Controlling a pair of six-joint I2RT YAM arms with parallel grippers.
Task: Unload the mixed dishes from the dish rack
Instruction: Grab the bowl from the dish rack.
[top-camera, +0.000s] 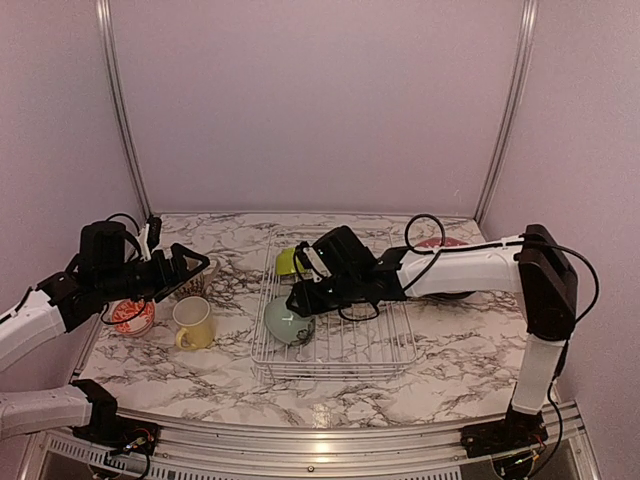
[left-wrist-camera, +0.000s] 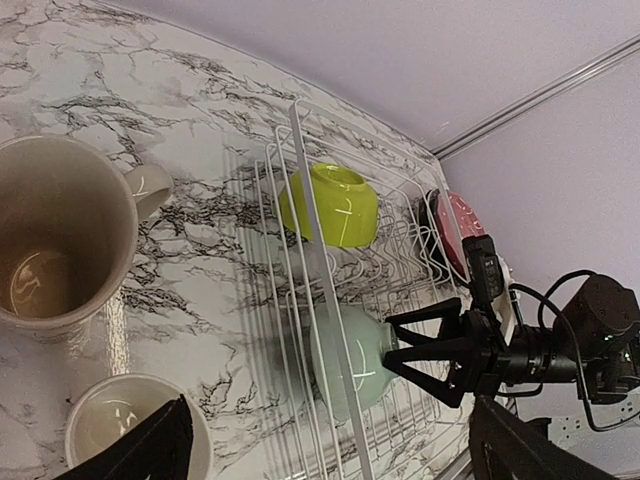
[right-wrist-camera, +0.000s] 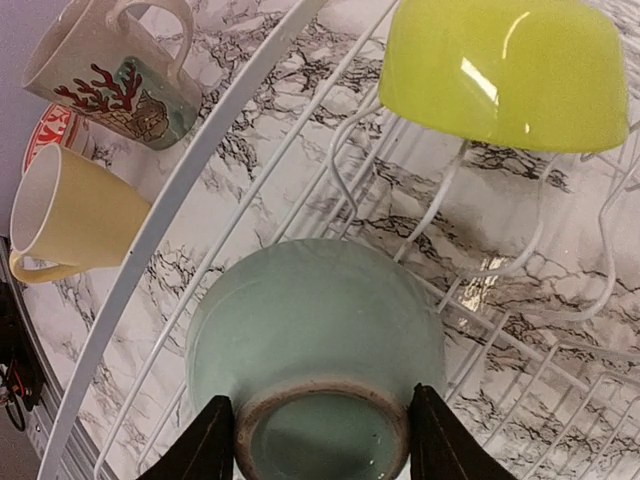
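Note:
The white wire dish rack (top-camera: 335, 362) sits mid-table. In it a pale-green bowl (top-camera: 285, 322) lies on its side near the front left, and a lime bowl (top-camera: 287, 262) rests behind it. My right gripper (top-camera: 300, 300) reaches in from the right. In the right wrist view its fingers (right-wrist-camera: 205, 445) press both sides of the pale-green bowl's (right-wrist-camera: 310, 310) brown foot ring, below the lime bowl (right-wrist-camera: 500, 70). My left gripper (top-camera: 195, 268) hangs open and empty left of the rack, above the mugs. The left wrist view shows the right gripper (left-wrist-camera: 395, 340) at the bowl (left-wrist-camera: 355, 360).
Left of the rack stand a yellow mug (top-camera: 194, 323), a cream patterned mug (right-wrist-camera: 110, 75) and a red-patterned bowl (top-camera: 132, 317). A red plate (top-camera: 440, 243) lies at the back right, behind the right arm. The rack's rim wire (right-wrist-camera: 200, 160) runs close past the held bowl.

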